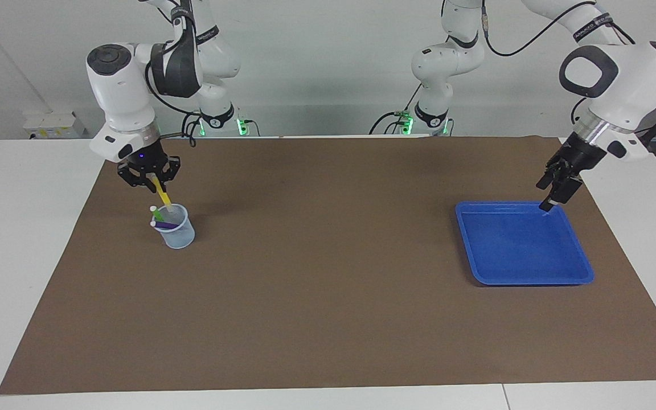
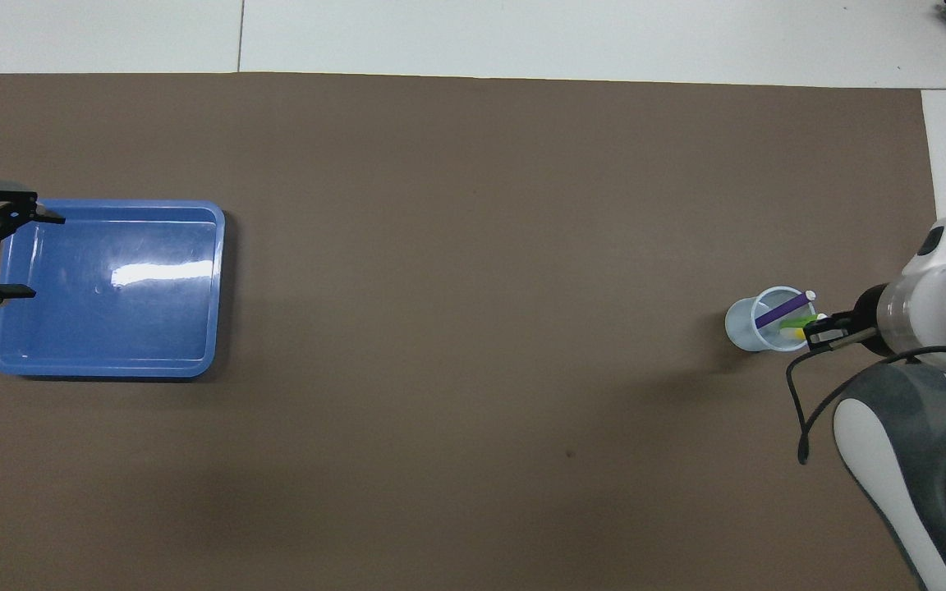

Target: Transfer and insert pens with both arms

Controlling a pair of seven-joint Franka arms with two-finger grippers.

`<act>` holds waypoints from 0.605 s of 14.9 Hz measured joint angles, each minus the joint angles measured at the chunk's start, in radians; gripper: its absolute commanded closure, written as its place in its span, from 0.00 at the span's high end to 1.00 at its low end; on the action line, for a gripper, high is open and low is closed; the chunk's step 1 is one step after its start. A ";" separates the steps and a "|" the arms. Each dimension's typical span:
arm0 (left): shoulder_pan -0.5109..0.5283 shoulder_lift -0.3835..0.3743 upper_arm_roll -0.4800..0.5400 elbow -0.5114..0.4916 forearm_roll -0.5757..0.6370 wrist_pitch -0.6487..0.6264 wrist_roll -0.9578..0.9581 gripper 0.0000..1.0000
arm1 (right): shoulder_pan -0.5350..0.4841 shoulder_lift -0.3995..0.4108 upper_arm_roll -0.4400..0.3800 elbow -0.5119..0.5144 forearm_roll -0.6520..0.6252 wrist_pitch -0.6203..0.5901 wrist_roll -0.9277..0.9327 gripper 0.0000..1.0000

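Note:
A clear plastic cup (image 1: 179, 233) (image 2: 748, 328) stands toward the right arm's end of the table. A purple pen (image 1: 164, 225) (image 2: 781, 310) and a green pen (image 1: 158, 215) (image 2: 799, 320) lean inside it. My right gripper (image 1: 150, 179) (image 2: 823, 332) hangs just above the cup's rim, shut on the yellow pen (image 1: 163, 196) (image 2: 798, 333). That pen tilts, and its lower end reaches the cup's mouth. My left gripper (image 1: 553, 196) (image 2: 20, 254) is open and holds nothing, over the edge of the blue tray (image 1: 524, 280) (image 2: 112, 365).
The blue tray lies toward the left arm's end of the table with nothing in it. A brown mat (image 1: 328, 296) covers most of the white table.

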 measured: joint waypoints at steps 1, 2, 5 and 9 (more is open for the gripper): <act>-0.050 0.000 0.035 0.000 0.024 -0.010 0.058 1.00 | 0.000 0.000 0.000 -0.010 0.000 0.014 0.000 0.00; -0.083 0.000 0.060 0.002 0.047 -0.030 0.149 1.00 | -0.002 0.000 0.000 -0.024 0.000 0.034 0.000 0.00; -0.098 0.000 0.094 0.022 0.100 -0.119 0.438 1.00 | -0.014 0.004 0.000 -0.064 0.000 0.097 0.000 0.00; -0.114 0.003 0.100 0.078 0.151 -0.221 0.612 1.00 | -0.036 0.041 0.000 -0.089 0.000 0.159 -0.001 0.00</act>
